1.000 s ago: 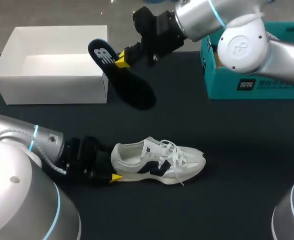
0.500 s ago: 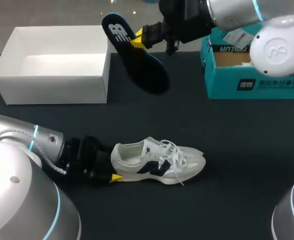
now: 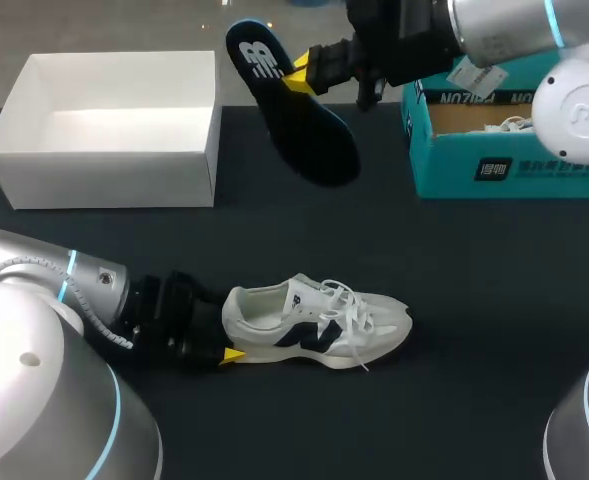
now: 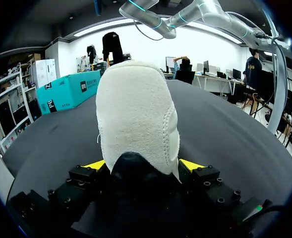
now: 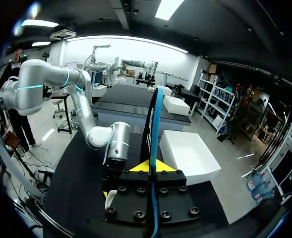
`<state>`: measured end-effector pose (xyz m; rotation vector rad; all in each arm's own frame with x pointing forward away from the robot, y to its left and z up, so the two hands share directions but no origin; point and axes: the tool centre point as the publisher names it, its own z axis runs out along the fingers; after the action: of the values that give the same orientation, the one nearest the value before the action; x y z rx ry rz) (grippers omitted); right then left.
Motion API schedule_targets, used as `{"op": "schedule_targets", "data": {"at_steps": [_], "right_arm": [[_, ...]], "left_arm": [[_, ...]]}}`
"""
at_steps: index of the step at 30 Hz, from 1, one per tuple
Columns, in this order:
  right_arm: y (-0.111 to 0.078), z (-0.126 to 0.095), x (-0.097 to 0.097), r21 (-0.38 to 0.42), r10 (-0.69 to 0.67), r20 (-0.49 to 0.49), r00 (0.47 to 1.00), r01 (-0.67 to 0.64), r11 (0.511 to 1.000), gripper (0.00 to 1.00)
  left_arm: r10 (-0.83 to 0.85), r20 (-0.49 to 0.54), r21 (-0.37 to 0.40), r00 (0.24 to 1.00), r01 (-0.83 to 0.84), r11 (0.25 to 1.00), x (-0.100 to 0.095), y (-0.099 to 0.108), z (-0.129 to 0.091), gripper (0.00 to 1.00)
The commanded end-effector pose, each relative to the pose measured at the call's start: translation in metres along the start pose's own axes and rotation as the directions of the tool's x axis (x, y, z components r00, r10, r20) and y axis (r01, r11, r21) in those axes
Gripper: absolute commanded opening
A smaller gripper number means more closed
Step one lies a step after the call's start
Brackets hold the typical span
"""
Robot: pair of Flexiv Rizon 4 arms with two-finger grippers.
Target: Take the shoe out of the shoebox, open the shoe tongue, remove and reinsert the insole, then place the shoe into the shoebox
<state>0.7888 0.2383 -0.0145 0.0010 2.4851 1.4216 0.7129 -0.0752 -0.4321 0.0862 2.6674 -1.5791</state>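
Note:
A white sneaker [image 3: 319, 325] with a dark side logo lies on the black table, toe to the right. My left gripper [image 3: 230, 330] is shut on its heel. In the left wrist view the white heel [image 4: 136, 114] fills the space between the two yellow tips of the left gripper [image 4: 142, 166]. My right gripper [image 3: 302, 78] is shut on the dark insole [image 3: 299, 115], which hangs in the air between the white shoebox [image 3: 104, 170] and the teal box. The right wrist view shows the insole [image 5: 153, 124] edge-on, pinched in the right gripper [image 5: 149, 166].
The open white shoebox stands at the back left with nothing in it, and shows as a white shoebox [image 5: 190, 153] ahead of the right gripper. A teal box [image 3: 504, 165] with a shoe inside stands at the back right; the teal box [image 4: 69, 89] lies beyond the sneaker.
My right arm has carried the insole upward and to the right, away from the white shoebox. The left gripper and the sneaker have not moved.

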Motion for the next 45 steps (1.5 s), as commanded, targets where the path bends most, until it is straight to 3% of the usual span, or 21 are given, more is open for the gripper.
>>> {"op": "schedule_targets", "data": {"at_steps": [1, 8, 16, 24, 45], "right_arm": [[0.0, 0.003, 0.0, 0.002, 0.001, 0.002, 1.0, -0.001, 1.0, 0.0], [0.011, -0.008, -0.017, -0.027, 0.045, 0.037, 0.998, -0.044, 0.999, 0.0], [0.025, -0.02, -0.03, -0.094, 0.083, -0.005, 0.997, -0.083, 0.992, 0.0], [0.035, -0.026, -0.03, -0.173, 0.1, -0.066, 0.993, -0.111, 0.979, 0.0], [0.043, -0.036, -0.029, -0.134, 0.118, -0.064, 0.991, -0.125, 0.983, 0.0]], "left_arm": [[-0.001, -0.001, -0.002, 1.0, 0.001, 1.0, 0.002, 0.005, 0.005, 0.0], [-0.001, -0.001, -0.002, 1.0, 0.001, 1.0, 0.002, 0.005, 0.005, 0.0], [-0.001, -0.001, -0.002, 1.0, 0.001, 1.0, 0.002, 0.005, 0.005, 0.0], [-0.001, -0.001, -0.002, 1.0, 0.001, 1.0, 0.002, 0.005, 0.005, 0.0], [-0.001, -0.001, -0.002, 1.0, 0.001, 1.0, 0.002, 0.005, 0.005, 0.0]]}}
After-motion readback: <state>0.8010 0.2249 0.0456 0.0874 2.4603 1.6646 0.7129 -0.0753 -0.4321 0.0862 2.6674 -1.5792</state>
